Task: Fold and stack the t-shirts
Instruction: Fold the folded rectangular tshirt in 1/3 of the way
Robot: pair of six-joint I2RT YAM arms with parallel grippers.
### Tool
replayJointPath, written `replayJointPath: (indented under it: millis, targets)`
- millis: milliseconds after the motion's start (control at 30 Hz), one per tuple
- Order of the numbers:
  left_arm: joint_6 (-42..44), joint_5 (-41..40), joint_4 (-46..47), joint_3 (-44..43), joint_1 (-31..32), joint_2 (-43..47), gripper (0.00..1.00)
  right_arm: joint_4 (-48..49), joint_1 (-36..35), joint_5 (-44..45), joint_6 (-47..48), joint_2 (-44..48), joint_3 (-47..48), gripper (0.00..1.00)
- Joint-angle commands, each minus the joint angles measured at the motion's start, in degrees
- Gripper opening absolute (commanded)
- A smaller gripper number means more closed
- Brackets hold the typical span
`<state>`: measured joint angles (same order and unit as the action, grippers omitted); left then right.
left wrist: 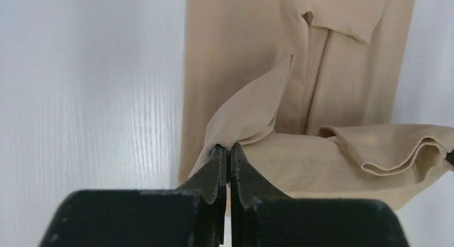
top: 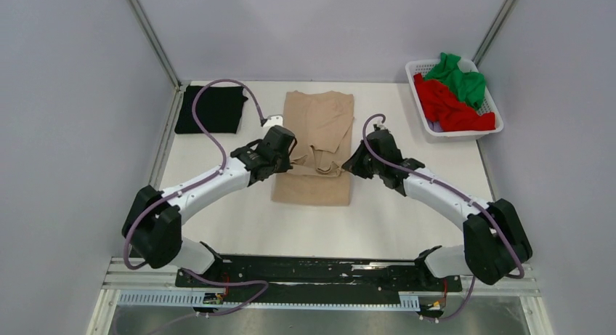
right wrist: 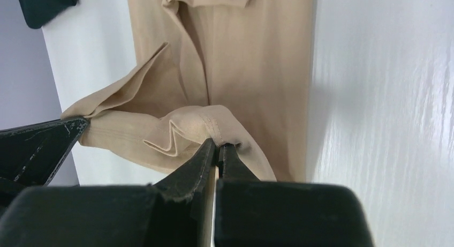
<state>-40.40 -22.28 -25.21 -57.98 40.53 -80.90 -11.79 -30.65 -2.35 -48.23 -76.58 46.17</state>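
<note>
The beige t-shirt point(top: 317, 124) lies as a long narrow strip in the middle of the table. My left gripper point(top: 290, 159) is shut on its left hem corner point(left wrist: 235, 130), and my right gripper point(top: 349, 164) is shut on its right hem corner point(right wrist: 211, 128). Both hold the near end lifted and folded back over the strip. A folded black t-shirt point(top: 211, 108) lies at the far left. The red t-shirt point(top: 450, 106) and the green t-shirt point(top: 459, 77) lie crumpled in the basket.
The white slatted basket point(top: 458, 131) stands at the far right corner. Grey walls close in the table on the left, back and right. The black shirt's corner shows in the right wrist view point(right wrist: 45, 5).
</note>
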Motion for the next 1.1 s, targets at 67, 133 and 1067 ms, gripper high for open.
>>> replayJointPath:
  millis: [67, 133, 1067]
  targets:
    - [7.78, 4.13, 4.45, -7.76, -4.68, -7.29, 0.0, 4.88, 3.31, -2.55, 2.75, -6.42, 5.85, 0.0]
    - [8.87, 5.18, 4.58, -9.38, -5.72, -9.65, 0.0, 4.98, 4.0, -2.49, 2.94, -7.95, 7.15, 0.0]
    - [5.69, 12.81, -2.06, -18.87, -15.84, -14.36, 1.0, 8.04, 10.99, -13.6, 8.18, -10.68, 7.87, 1.0]
